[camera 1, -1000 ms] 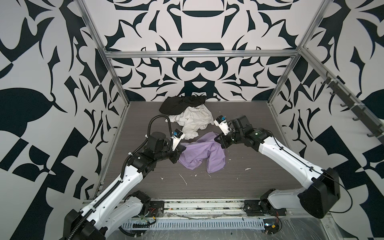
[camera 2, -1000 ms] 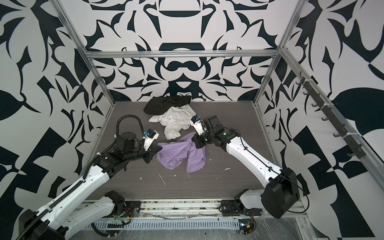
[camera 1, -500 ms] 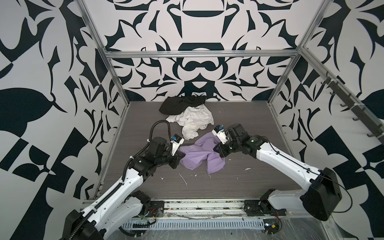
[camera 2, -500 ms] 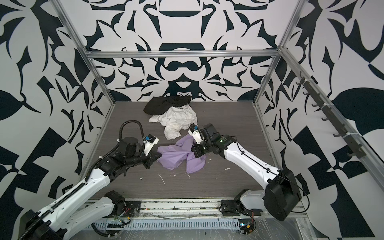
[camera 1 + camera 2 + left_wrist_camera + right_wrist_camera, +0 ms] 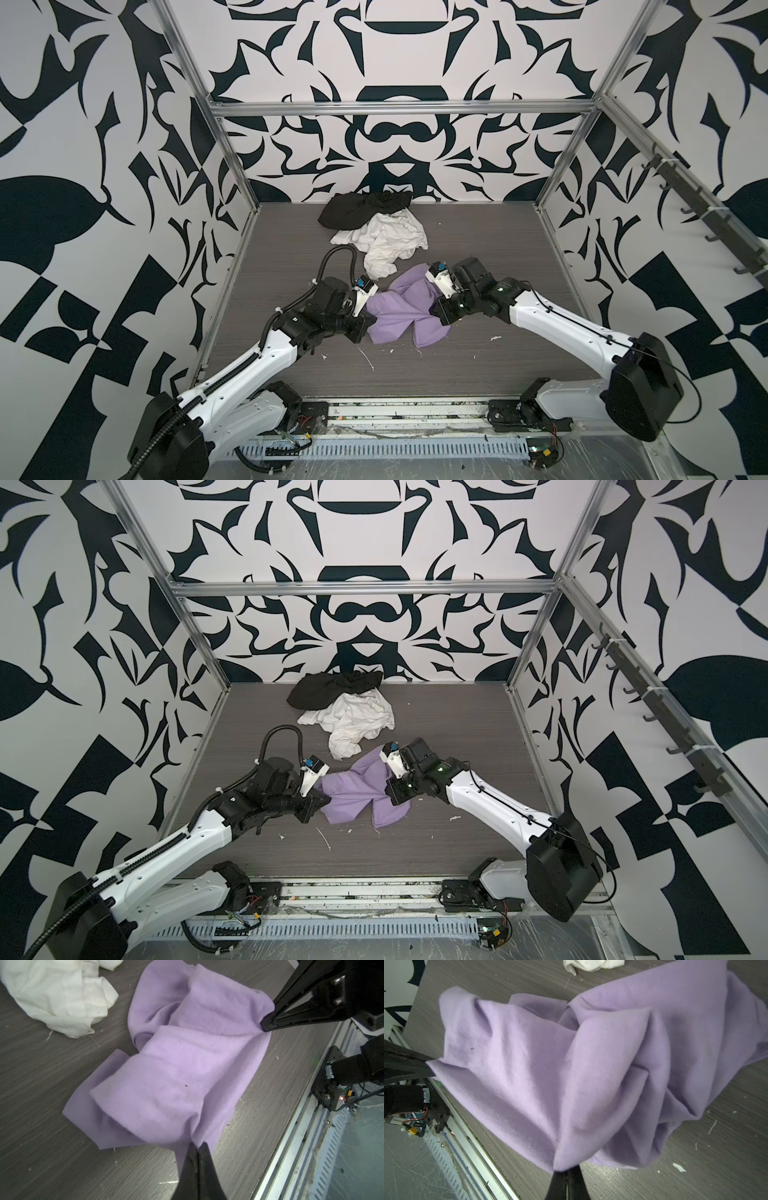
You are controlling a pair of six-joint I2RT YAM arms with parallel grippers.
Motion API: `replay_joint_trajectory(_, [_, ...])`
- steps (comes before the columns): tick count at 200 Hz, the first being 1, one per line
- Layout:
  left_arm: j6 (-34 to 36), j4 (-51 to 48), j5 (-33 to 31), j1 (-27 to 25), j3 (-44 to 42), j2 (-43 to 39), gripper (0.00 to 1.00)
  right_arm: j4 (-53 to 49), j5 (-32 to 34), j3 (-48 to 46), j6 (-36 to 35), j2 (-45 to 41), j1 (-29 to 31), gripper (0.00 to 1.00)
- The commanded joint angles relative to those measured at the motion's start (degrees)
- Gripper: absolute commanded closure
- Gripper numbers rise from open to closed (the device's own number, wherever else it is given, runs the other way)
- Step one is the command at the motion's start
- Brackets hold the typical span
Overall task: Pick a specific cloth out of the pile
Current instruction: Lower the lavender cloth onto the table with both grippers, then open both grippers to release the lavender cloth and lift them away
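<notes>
The left pincer (image 5: 197, 1146) and the right pincer (image 5: 566, 1169), each clenched on an opposite edge of the lavender cloth (image 5: 399, 311), are lowering it toward the counter, and it is now clear of the white cloth (image 5: 390, 241) and black cloth (image 5: 361, 208), seemingly nearly picked out.

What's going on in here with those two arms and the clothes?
Two robot arms are handling the lavender cloth. The left gripper and the right gripper are each shut on an opposite edge of it, with the cloth bunched between them on the table. It lies apart from the white cloth and black cloth heaped at the back.
</notes>
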Motion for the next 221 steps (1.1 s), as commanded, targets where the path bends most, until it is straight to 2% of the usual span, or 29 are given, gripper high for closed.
replay_joint_trajectory(1, [-0.9,-1.0,-2.8,-1.1,2.7,2.1,1.0,1.0,1.0,-1.2,1.2,-0.5,0.0,1.0])
replay_joint_trajectory(37, [-1.8,-0.9,-3.6,-1.9,3.3,4.6,1.0,3.3,0.9,-3.7,2.0,1.0,0.0,1.0])
replay_joint_trajectory(72, [-5.8,-1.5,-3.8,-3.7,3.5,5.8,1.0,5.1,0.5,-5.2,2.9,3.0,0.0,1.0])
replay_joint_trajectory(115, [-10.4,-8.6,-3.8,-4.2,4.5,4.5,1.0,8.1,0.4,-7.8,3.9,5.0,-0.1,1.0])
replay_joint_trajectory(140, [-13.4,-9.3,-4.7,-4.2,3.2,2.9,1.0,10.9,0.0,-9.6,5.1,6.6,0.0,1.0])
replay_joint_trajectory(157, [-14.4,-8.7,-5.8,-4.2,2.5,2.2,0.93,11.9,0.0,-10.1,5.4,7.4,0.0,1.0])
replay_joint_trajectory(202, [-13.6,-9.9,-7.7,-4.2,3.3,0.8,0.65,9.2,0.0,-8.6,4.4,5.6,0.0,0.77])
replay_joint_trajectory(221, [-12.2,-11.8,-9.2,-4.2,3.8,-1.0,0.59,6.2,0.9,-7.1,3.5,3.7,-0.1,0.7])
